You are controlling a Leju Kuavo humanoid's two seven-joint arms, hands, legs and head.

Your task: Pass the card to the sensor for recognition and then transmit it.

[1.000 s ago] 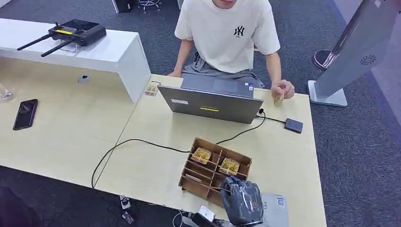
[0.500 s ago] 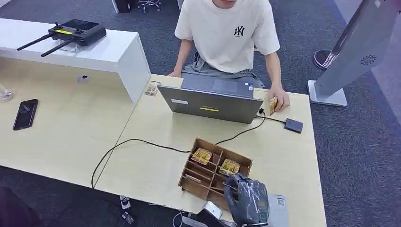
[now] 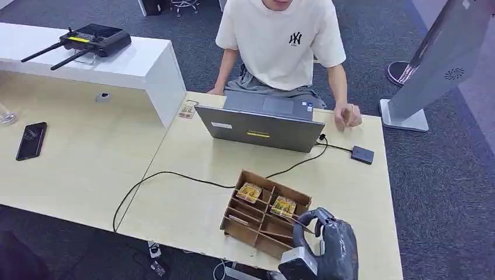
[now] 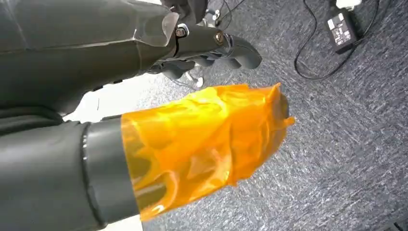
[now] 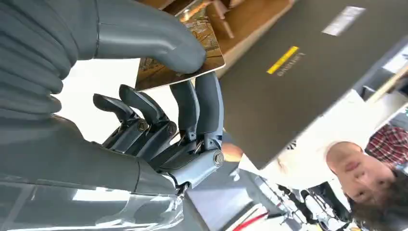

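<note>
Head view: the right hand (image 3: 324,245) has drawn back from the wooden box (image 3: 265,212) toward the desk's (image 3: 192,204) near edge, so a card looks freshly lifted; next it must reach the dark sensor (image 3: 362,154) by the desk's right edge.

Left wrist view: the left hand (image 4: 211,48) hangs over carpet, fingers nearly straight, holding nothing.

Right wrist view: thumb and fingers pinch the card (image 5: 180,60), thin, glossy, with brown-gold printing, just clear of the box.
</note>
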